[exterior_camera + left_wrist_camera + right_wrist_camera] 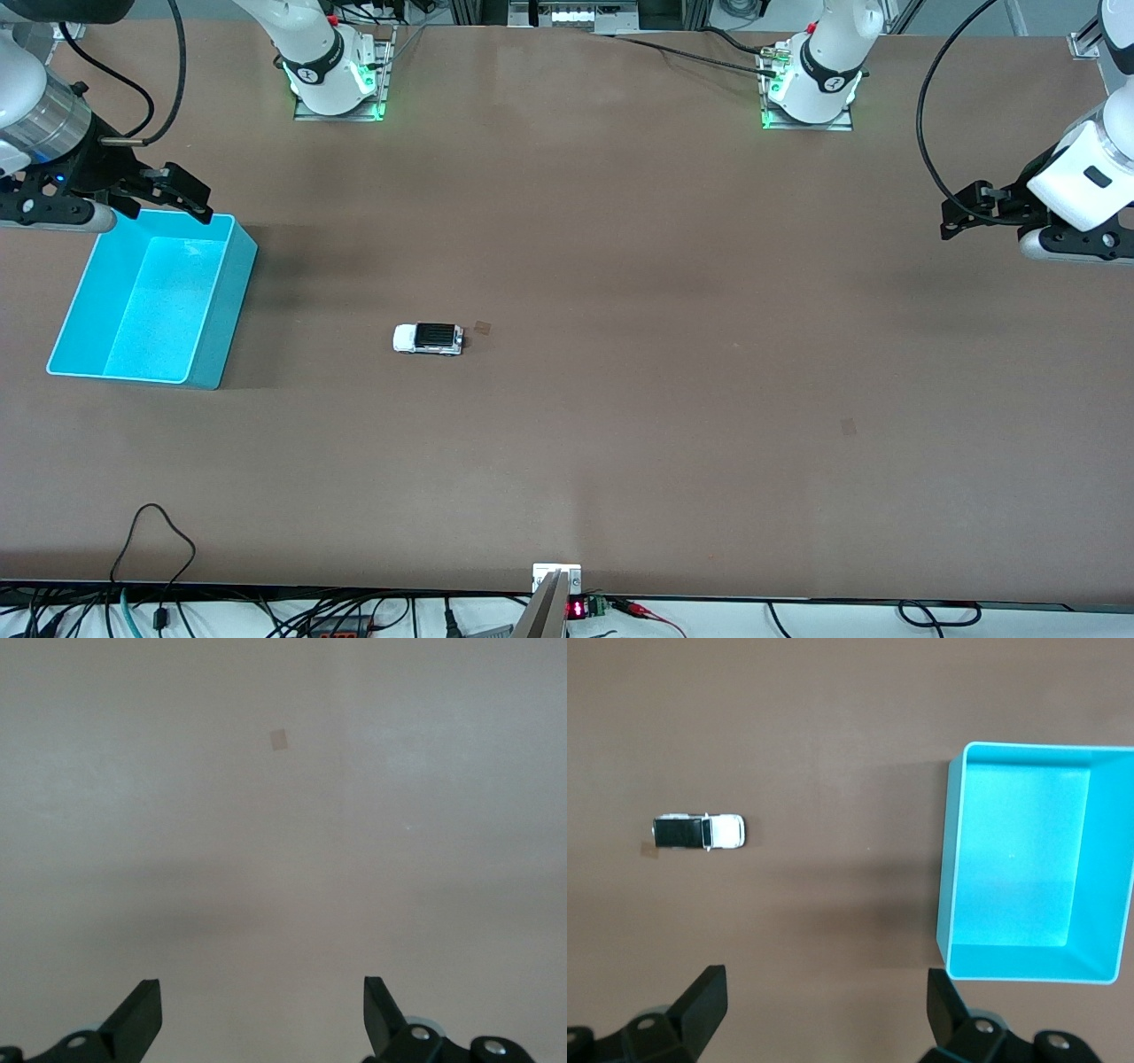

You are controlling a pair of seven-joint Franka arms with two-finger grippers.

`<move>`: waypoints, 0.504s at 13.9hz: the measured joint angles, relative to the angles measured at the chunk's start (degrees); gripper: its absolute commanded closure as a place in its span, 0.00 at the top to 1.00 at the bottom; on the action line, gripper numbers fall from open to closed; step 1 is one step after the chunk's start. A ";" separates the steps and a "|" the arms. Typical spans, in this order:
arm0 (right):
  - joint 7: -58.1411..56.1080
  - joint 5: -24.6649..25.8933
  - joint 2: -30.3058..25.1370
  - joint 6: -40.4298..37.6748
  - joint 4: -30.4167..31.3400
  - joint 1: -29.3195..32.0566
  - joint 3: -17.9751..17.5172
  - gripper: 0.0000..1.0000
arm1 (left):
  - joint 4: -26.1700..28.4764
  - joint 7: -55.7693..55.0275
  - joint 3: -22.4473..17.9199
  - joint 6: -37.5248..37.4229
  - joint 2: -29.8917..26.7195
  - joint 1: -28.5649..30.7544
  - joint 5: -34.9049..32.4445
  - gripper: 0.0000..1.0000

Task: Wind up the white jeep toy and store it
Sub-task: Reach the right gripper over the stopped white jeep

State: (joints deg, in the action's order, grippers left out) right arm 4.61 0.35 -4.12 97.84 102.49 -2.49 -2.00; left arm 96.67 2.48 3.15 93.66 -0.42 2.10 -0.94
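The white jeep toy (pixel 428 338) sat alone on the bare tabletop (pixel 620 425), on its wheels with its length running along the table, somewhat toward the right arm's end. Just beside its tail, a shade farther from the front camera, a small brownish mark (pixel 482 328) showed on the surface. The cyan bin (pixel 226 301) stood well apart from the toy, at the right arm's end, and nothing lay in it.

The right gripper (pixel 182 197) hung over bare tabletop beside the bin's farther, toy-side corner, its fingers (pixel 700 1001) spread apart and gripping nothing. The left gripper (pixel 961 213) waited over bare tabletop at the left arm's end, well apart from the toy, its fingers (pixel 137 1014) likewise spread and empty.

By the look of it the task had not begun: no grasp, no winding, no storing. The first step would call for a gripper to travel over the toy, come down with the fingers either side of its narrow body, and close gently, since so small and light a car would likely roll or skid at a stray touch.
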 measured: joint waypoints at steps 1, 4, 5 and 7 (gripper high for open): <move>-3.13 0.01 0.60 0.00 0.03 0.00 0.01 1.00 | -0.18 0.00 0.00 -0.20 0.00 0.00 0.00 1.00; -12.43 0.01 2.70 0.22 0.04 -0.01 -0.03 1.00 | -0.28 0.00 0.00 -0.48 0.00 0.00 0.00 1.00; -15.71 0.01 3.29 0.32 0.04 -0.04 -0.10 1.00 | -0.28 0.00 0.00 -0.52 0.00 0.00 0.00 1.00; -22.46 -0.02 4.48 0.44 0.04 -0.71 -0.34 1.00 | -0.28 0.00 0.00 -0.79 0.00 0.00 0.00 1.00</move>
State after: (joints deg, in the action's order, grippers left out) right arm -17.85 0.33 0.37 98.28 102.53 -3.20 -2.34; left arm 96.39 2.49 3.15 92.88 -0.42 2.10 -0.94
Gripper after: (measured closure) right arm 0.000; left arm 0.000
